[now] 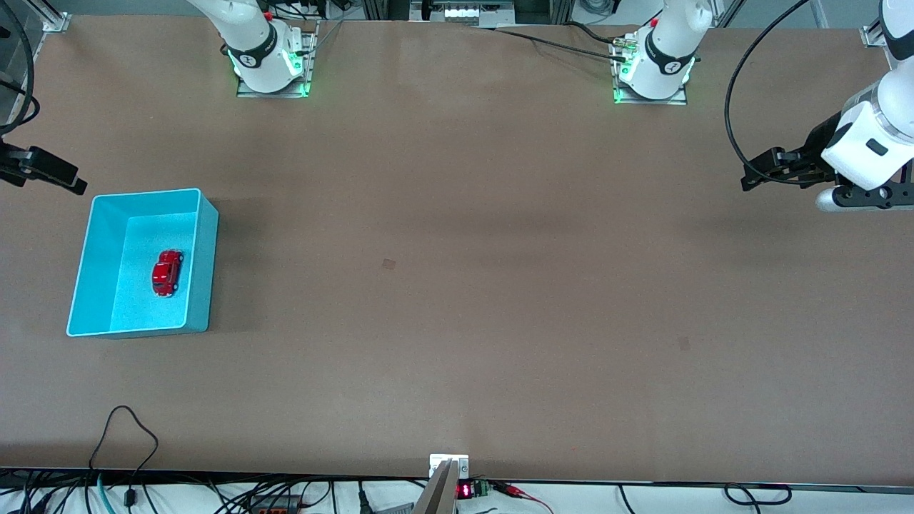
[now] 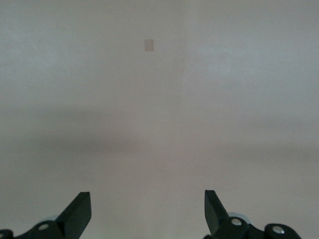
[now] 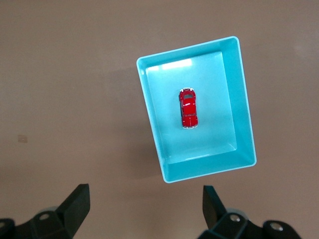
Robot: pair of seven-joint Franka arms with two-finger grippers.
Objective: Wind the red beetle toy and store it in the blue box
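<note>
1. Nearest the front camera it's just bare table [image 1: 457, 321], nothing lying on it apart from a black cable looping in over the near edge and a small darker patch [image 1: 388, 264] around the middle.
2. A bit farther back, at the right arm's end of the table, sits the blue box [image 1: 203, 271], and the red beetle toy [image 1: 166, 273] is already inside, resting on its wheels on the box floor, not touching any wall.
3. The right gripper [image 3: 144, 211] hangs up in the air by that end, looking down on the box, jaws spread wide and empty.
4. The left gripper [image 2: 147, 214] hovers over bare table at the left arm's end, well apart from the box, jaws spread too, holding nothing. That arm just looks parked.
5. My read: the store step looks done already. Can't tell from this whether the toy got wound. If not, the next move would be the right gripper dropping straight into the box and pinching the car across its body.
</note>
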